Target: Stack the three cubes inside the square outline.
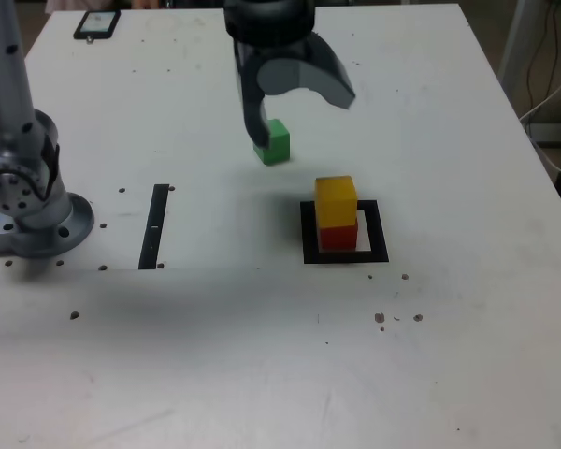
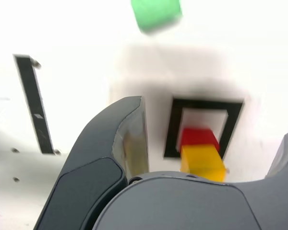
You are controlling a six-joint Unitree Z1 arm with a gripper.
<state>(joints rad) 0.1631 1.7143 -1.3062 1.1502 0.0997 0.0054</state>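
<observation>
The yellow cube (image 1: 336, 201) rests on the red cube (image 1: 338, 236) inside the black square outline (image 1: 345, 254) on the white table. The green cube (image 1: 274, 141) lies alone on the table, behind the stack and toward the exterior view's left. My gripper (image 1: 301, 114) is open, its fingers well above the table, nothing held. The wrist view shows the green cube (image 2: 156, 14), the square outline (image 2: 173, 129), the red cube (image 2: 198, 137) and the yellow cube (image 2: 202, 163) between my spread fingers (image 2: 129, 139).
A thin black strip (image 1: 155, 225) lies at the exterior view's left, near the arm's base (image 1: 33, 220). A dark phone-like object (image 1: 96, 24) sits at the far left corner. Small dark holes dot the table (image 1: 262, 355).
</observation>
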